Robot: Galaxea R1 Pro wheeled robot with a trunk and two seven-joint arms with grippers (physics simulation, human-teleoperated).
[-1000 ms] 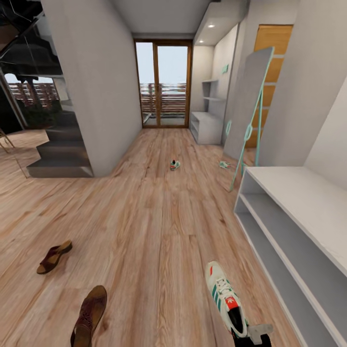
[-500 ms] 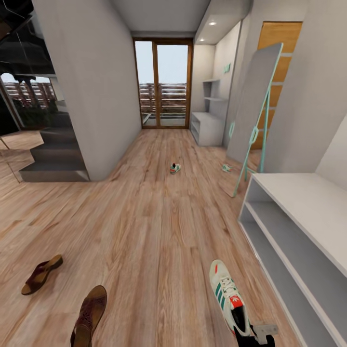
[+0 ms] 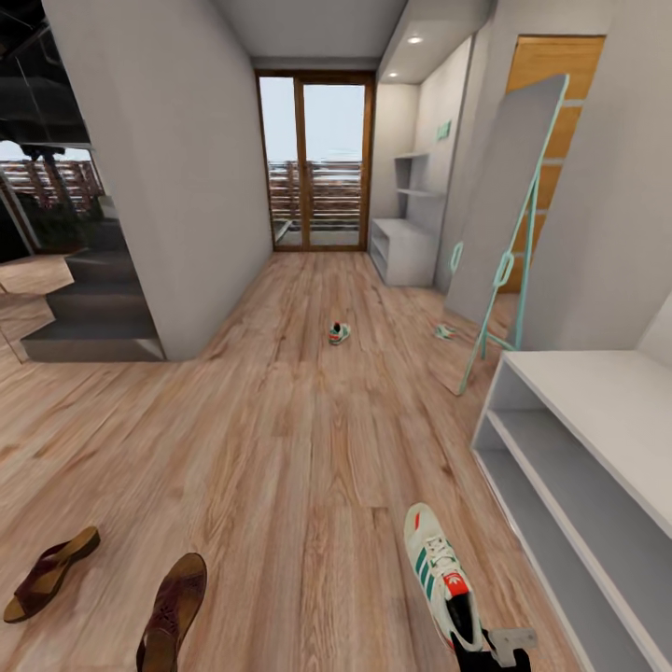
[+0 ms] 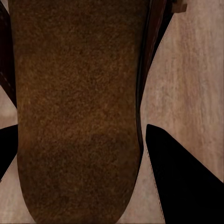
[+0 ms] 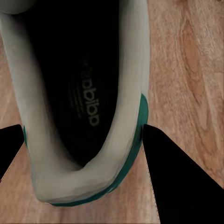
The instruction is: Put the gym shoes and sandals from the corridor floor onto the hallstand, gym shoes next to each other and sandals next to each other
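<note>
My left gripper is shut on a dark brown sandal, which shows at the bottom left of the head view as the held sandal. The other sandal lies on the wood-plank floor further left. My right gripper is shut on the heel of a white gym shoe with green stripes. In the head view this held shoe points forward above the right gripper. The second gym shoe lies far ahead mid-corridor. The pale grey hallstand stands at the far right.
A long low white shelf unit runs along the right wall close by. A tall leaning mirror with a teal frame stands beyond it. Grey stairs and a wall corner lie left. Glass doors close the corridor's end.
The camera has moved, so the whole view has shifted: the floor sandal now sits lower and further left in the picture. Both held shoes keep their places in the grippers.
</note>
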